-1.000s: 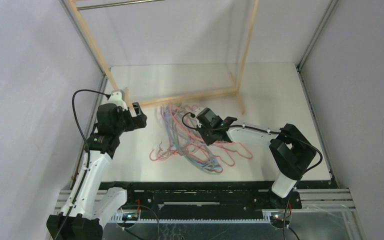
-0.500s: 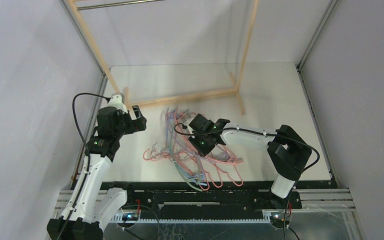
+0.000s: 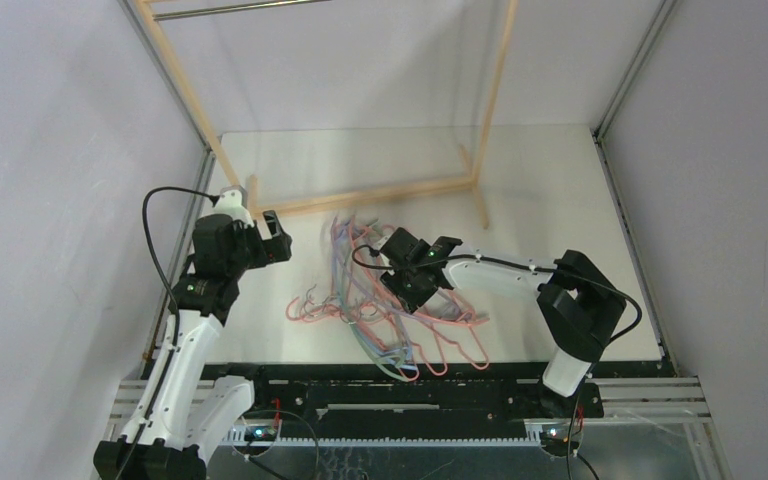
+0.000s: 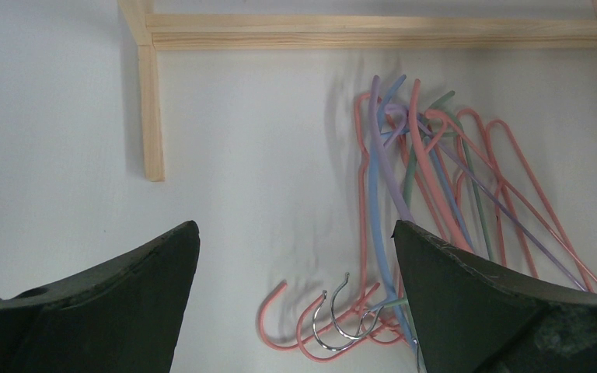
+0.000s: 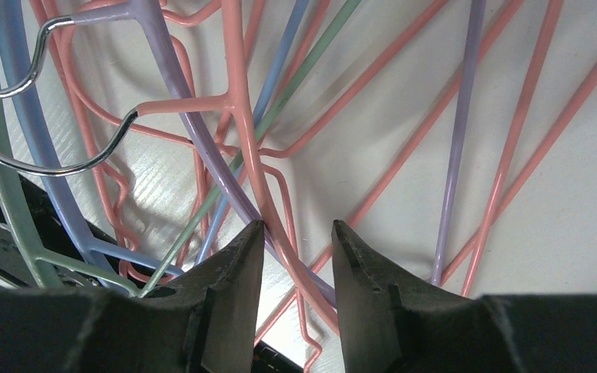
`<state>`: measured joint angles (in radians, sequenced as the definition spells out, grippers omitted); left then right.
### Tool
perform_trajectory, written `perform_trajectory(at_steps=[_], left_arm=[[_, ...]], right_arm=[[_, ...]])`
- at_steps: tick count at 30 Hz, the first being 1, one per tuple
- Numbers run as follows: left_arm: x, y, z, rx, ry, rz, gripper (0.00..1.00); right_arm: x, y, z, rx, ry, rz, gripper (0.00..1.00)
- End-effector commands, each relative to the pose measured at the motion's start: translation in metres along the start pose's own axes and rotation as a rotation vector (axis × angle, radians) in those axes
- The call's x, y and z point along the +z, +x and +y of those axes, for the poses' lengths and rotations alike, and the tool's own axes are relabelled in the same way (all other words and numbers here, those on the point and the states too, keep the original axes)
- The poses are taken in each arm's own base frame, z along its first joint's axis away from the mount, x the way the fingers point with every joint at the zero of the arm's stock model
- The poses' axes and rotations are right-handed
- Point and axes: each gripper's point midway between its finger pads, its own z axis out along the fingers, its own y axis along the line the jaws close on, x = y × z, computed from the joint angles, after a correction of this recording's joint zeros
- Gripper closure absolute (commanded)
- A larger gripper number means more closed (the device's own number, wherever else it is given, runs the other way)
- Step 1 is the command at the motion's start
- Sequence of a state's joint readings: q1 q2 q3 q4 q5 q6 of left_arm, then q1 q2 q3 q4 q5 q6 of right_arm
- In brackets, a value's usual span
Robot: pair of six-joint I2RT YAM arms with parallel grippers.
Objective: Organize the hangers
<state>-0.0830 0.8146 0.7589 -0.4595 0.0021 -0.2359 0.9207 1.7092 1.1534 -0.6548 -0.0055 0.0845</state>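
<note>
Right wrist view: right claw is straddling pink strands of the hangers, parted, grasping nothing; left claw is gaping. Tangle is lying on the worktop; next move probably needs pinching one hanger free.

"What lies on the white surface?"
"A tangled heap of hangers, mostly pink, a few blue, green and lavender, reaching past its near edge. Behind them stands the rack."
</note>
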Motion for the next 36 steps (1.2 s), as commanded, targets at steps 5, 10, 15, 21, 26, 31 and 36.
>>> perform_trajectory(at_steps=[5, 10, 15, 21, 26, 31, 36], left_arm=[[-0.005, -0.007, 0.000, 0.003, -0.002, -0.035, 0.00], [-0.007, -0.008, 0.001, 0.007, -0.007, -0.038, 0.00], [-0.009, -0.010, 0.002, 0.005, -0.016, -0.048, 0.00], [-0.009, -0.014, 0.002, 0.006, -0.017, -0.059, 0.00], [-0.009, -0.015, 0.001, 0.005, -0.015, -0.060, 0.00], [-0.009, -0.014, 0.002, 0.003, -0.018, -0.061, 0.00], [-0.011, -0.014, 0.003, 0.002, -0.026, -0.071, 0.00]], right_arm=[[0.004, -0.003, 0.015, -0.004, -0.082, -0.021, 0.62], [0.005, -0.001, 0.025, -0.013, -0.140, -0.014, 0.91], [-0.007, -0.011, 0.022, -0.022, -0.127, -0.061, 1.00], [-0.053, -0.047, 0.028, -0.039, -0.163, -0.169, 1.00], [-0.097, -0.083, 0.033, -0.007, -0.272, -0.283, 1.00], [-0.128, -0.108, 0.030, 0.073, -0.370, -0.364, 1.00], [-0.173, -0.134, 0.026, 0.162, -0.488, -0.469, 1.00]])
